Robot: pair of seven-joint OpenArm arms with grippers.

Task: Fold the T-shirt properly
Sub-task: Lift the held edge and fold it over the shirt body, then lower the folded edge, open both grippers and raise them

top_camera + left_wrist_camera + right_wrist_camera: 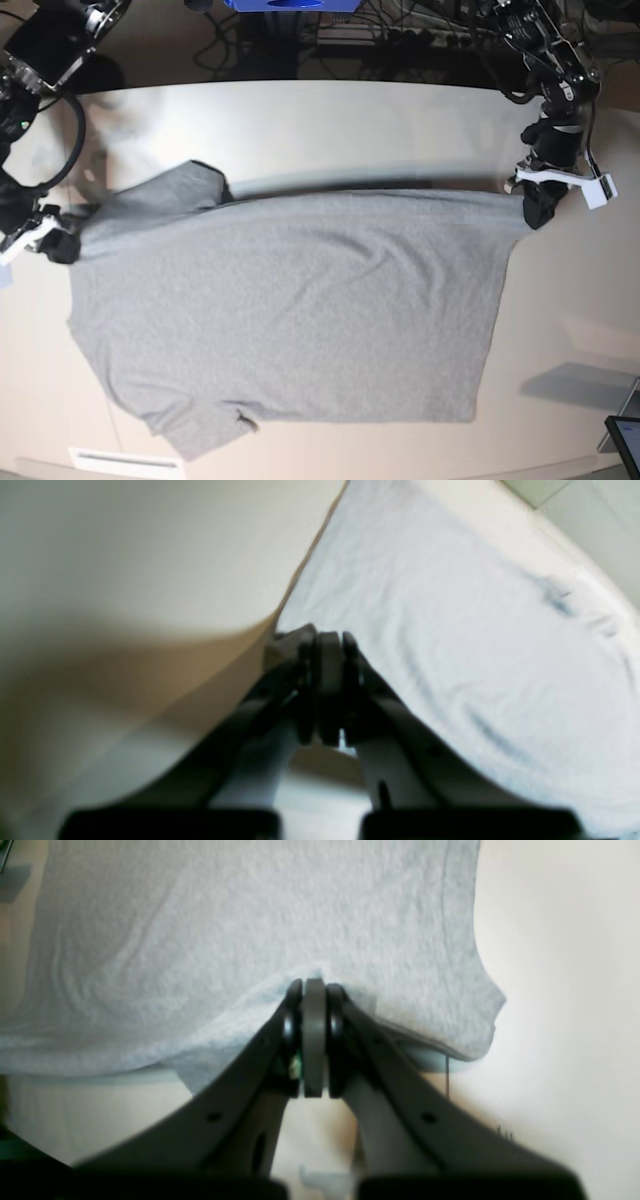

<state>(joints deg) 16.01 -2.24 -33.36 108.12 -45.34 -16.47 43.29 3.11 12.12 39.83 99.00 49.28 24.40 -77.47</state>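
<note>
Across the bench point(330, 120), T-shirt point(290, 310) spread out with far edge lifted; left gripper point(537, 212) at three o'clock and right gripper point(60, 243) at nine clamped on opposite corners, probably keeping far edge taut for folding.

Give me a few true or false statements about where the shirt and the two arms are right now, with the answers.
1. The left gripper is shut on the T-shirt. True.
2. The right gripper has open jaws, clear of the cloth. False: its jaws pinch the shirt's edge.
3. The shirt is folded in half. False: it is held spread wide over the table.
4. The two arms hold opposite ends of the shirt's far edge. True.
</note>
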